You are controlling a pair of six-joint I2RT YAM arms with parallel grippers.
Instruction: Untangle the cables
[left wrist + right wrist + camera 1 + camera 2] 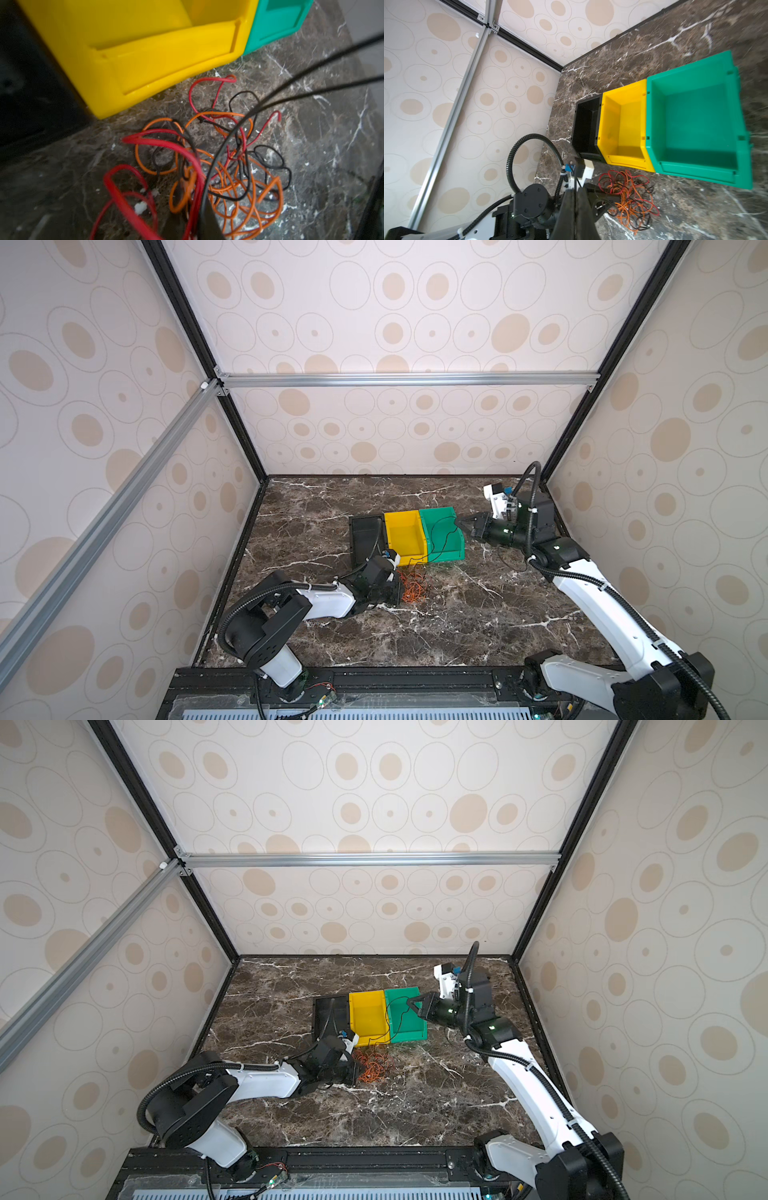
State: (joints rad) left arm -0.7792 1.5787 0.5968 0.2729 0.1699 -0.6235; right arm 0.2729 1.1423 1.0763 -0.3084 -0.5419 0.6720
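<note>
Right fingers (pixel 464 526) are pressed shut on a black cable (pixel 262 107) over the green bin's (pixel 448 556) edge. The left fingers (pixel 209 226) are closed on that strand at the tangled cables (pixel 411 587), which are heaped on the table (pixel 457 626) before the yellow bin (pixel 166 62).

Behind cables (pixel 413 587): 3 bins (pixel 403 514) in a row block the way.
Above them: slack black cable (pixel 324 68) crosses.
Front, right: bare table (pixel 478 626), open.
</note>
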